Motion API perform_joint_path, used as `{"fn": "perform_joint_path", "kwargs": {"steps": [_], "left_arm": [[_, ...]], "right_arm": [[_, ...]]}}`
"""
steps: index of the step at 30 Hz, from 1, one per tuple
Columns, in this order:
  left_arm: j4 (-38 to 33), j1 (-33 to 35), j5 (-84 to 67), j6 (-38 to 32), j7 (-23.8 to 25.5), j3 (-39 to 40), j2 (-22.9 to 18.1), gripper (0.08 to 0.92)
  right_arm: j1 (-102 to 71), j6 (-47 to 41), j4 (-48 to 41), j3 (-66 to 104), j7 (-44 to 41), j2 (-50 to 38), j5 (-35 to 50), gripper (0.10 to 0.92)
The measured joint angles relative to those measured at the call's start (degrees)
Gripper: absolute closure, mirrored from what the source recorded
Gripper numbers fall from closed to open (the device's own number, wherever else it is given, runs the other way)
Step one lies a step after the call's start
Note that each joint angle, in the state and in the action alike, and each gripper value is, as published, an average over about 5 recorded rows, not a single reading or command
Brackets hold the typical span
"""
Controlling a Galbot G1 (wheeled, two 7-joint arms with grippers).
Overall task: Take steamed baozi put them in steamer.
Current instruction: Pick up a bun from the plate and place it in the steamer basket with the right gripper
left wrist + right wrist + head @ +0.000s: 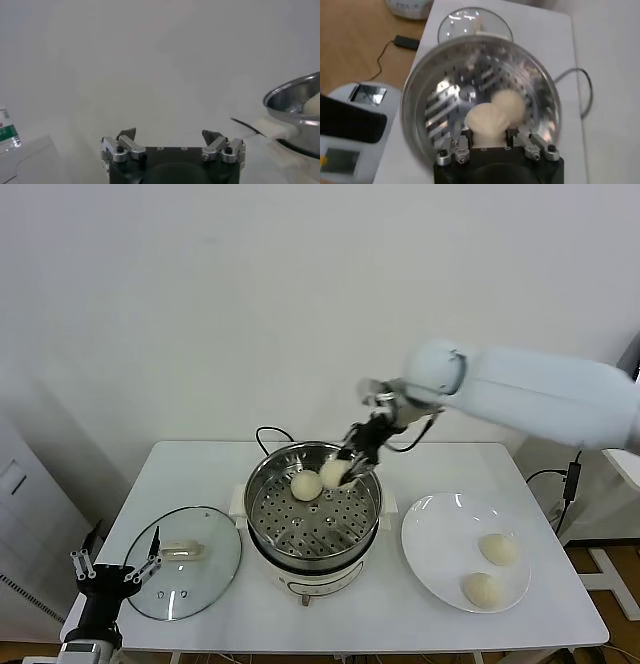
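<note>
Steel steamer (313,514) is sitting under my right gripper (345,469), which is clenching a bun (334,472) beside, perhaps touching, another bun (305,485). My left gripper (113,569) is idling agape near the lid (185,562).

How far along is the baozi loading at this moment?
Done: one baozi lies on the perforated tray of the steamer. In hand: the right gripper is shut on a second baozi over the tray's far side, beside the first. Left: two baozi remain on the white plate. The left gripper waits open by the glass lid.
</note>
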Motion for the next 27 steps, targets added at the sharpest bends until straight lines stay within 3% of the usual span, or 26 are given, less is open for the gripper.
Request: {"fn": "perform_joint_path", "kwargs": {"steps": [15,20,27], "left_arm": [[0.46,-0.33,-0.39,-0.37,0.11,-0.19,-1.42,0.177],[0.46,-0.22,-0.4,-0.4,0.16,-0.19,-1.37,0.177],[0.45,-0.41,-0.36,-0.37,0.19,0.0,-1.14,0.177]], "right_arm": [[-7.68,-6.03,-1.93,1.13,10.39,9.66,2.32,0.565],[-8.7,-6.69,-2.25,1.32,12.21,10.45,2.37,0.495],[-8.06,-7.55,-1.71,1.9,12.9,9.87,2.25,0.302]]}}
